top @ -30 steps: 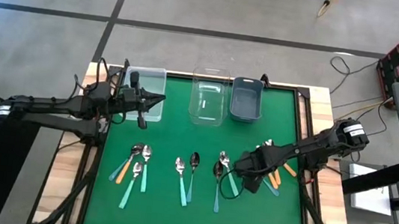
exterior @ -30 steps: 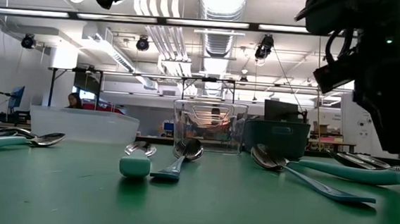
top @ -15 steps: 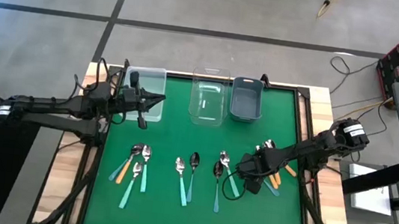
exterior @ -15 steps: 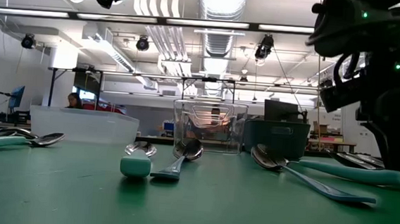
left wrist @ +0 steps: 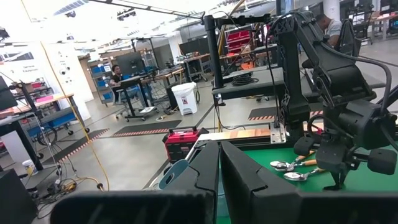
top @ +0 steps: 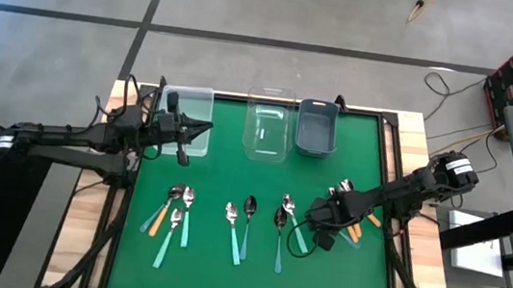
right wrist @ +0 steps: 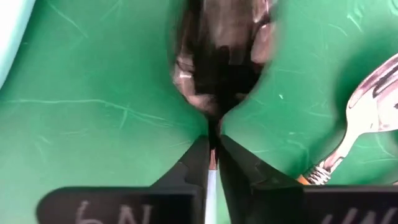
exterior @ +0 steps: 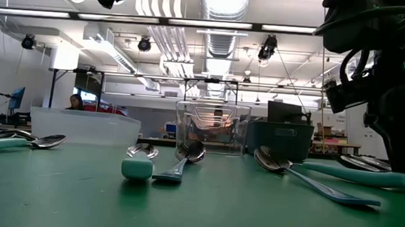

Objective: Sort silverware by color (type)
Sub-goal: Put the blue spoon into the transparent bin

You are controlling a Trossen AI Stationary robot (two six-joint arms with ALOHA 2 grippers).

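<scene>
As the survey runs from the left edge of the green desk [top: 251, 279] to the right, entries follow.

Left end effector [top: 182, 151]: clenched on nothing, hovering above the clear rectangular plastic bin [top: 193, 108] at the far left corner. Unchanged over the last second; this arm waits.

Clear tall plastic bin [top: 268, 126] and grey plastic bin [top: 317, 128]: side by side at the far edge. Both look empty from above.

Left spoon group [top: 172, 214]: metal bowls, one orange handle and mint-teal handles, lying loose near the front left.

Middle spoon pair [top: 239, 224]: teal handles, lying apart from the other groups.

Right spoon group [top: 288, 223]: teal handles, just beside the right end effector.

Right end effector [top: 322, 227]: a second ago it stood above the desk with fingers well apart; now it is down at the surface and clenched. The right wrist view shows the fingertips [right wrist: 200, 155] pinching the thin neck of a dark-bowled metal spoon [right wrist: 217, 56] with a pale handle, which lies on the desk, not yet lifted.

Orange-handled silver spoon [right wrist: 367, 106]: lies just beside the pinched one, untouched.

Judgement: the grasp appears freshly made; the sort looks barely begun, most spoons being unsorted on the desk.
</scene>
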